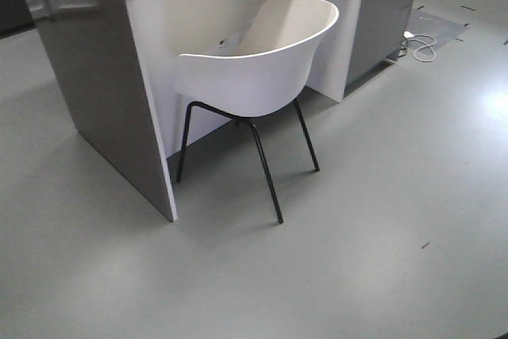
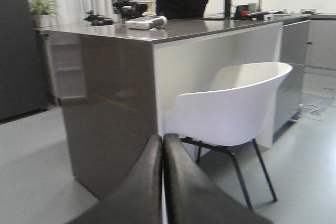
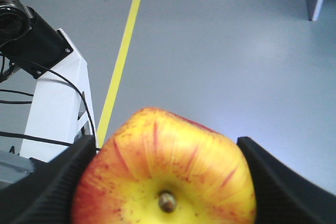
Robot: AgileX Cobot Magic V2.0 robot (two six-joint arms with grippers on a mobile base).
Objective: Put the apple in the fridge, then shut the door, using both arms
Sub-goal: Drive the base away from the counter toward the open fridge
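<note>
One apple (image 3: 157, 145) is all the fruit there is. It sits between the right jaws, which are closed on its two sides, and its stem dimple is turned to the camera. Under it is bare grey floor (image 3: 236, 51) with one yellow line (image 3: 123, 56). The left jaws are pressed together and grip nothing. They point to one white chair (image 2: 231, 108), which stands in the recess of one grey worktop (image 2: 199, 27). One small plant (image 2: 41, 8) shows behind the far corner of the worktop. I cannot recognise a fridge or a door with certainty in any view. So I judge that the step in hand is carrying the apple to the fridge. The next move calls for turning the base until the fridge appears and holding the fruit firmly, while the left arm is free for the door.
</note>
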